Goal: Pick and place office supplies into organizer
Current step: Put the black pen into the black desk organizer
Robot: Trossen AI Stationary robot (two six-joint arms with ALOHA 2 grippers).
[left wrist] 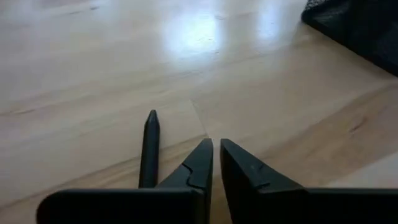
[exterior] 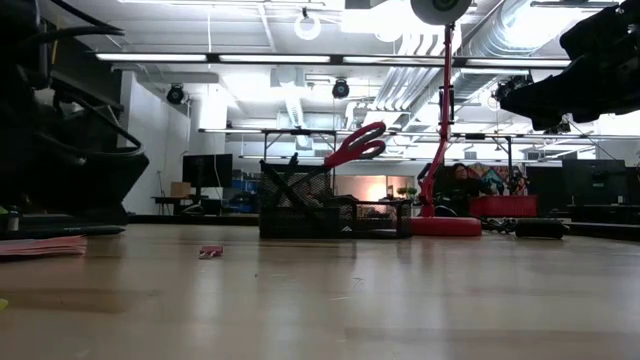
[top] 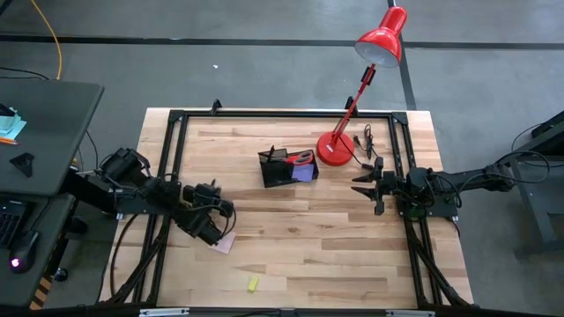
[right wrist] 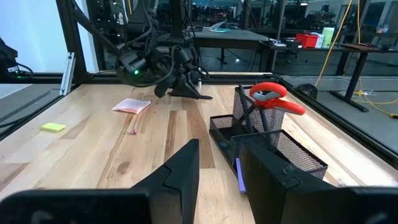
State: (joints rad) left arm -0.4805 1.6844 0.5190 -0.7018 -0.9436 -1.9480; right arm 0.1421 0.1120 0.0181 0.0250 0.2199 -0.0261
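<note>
A red desk lamp point(top: 357, 97) stands on the wooden table point(top: 335, 238).

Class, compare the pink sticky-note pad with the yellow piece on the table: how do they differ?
The pink sticky-note pad is larger; the yellow piece is tiny. The pad lies right beside the left gripper, whereas the yellow piece sits alone nearer the table's front edge. Both lie flat on the wood, outside the organizer.
</note>
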